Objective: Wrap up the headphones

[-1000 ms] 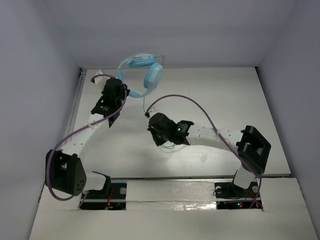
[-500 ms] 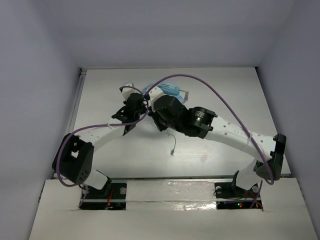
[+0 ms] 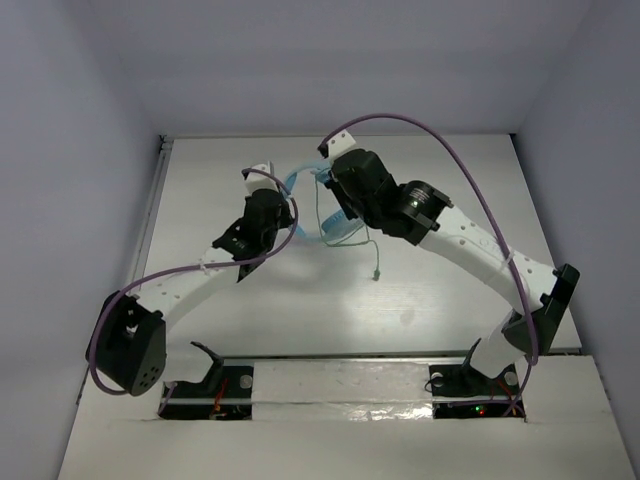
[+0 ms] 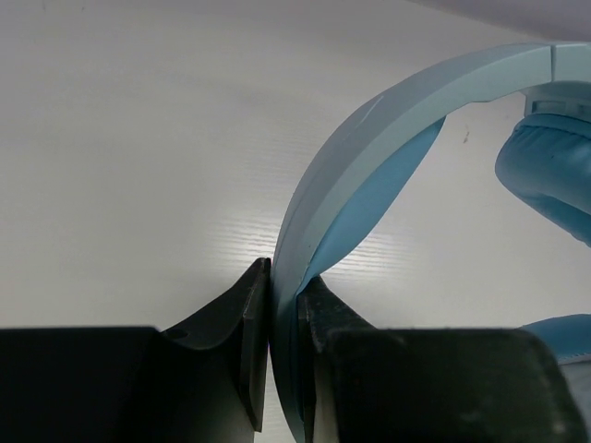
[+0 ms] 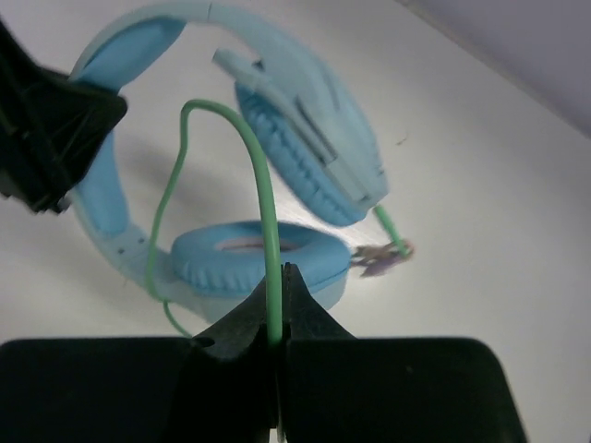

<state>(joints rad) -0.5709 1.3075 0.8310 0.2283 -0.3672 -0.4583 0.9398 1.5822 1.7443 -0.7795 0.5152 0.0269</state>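
Headphones (image 5: pixel 305 129) hanging just over the far-middle of the table (image 3: pixel 470 180), between the two arms. At left, the left gripper (image 4: pixel 282 286) is clamping the headband (image 4: pixel 369 120) edge-on between its jaws, apparently anchoring the set against swinging. At right, the right gripper (image 5: pixel 280 300) is pinching the pale green cord (image 5: pixel 263 175) — its loop is arching over the ear cups (image 5: pixel 314 268), probably placed for leading a turn around them.

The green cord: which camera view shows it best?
The right wrist view. There the cord is large and clear, rising in a loop from between the right fingers in front of the headphones. The top external view shows it only as a thin line. The left wrist view shows none of it, only the headband and parts of the ear cushions.
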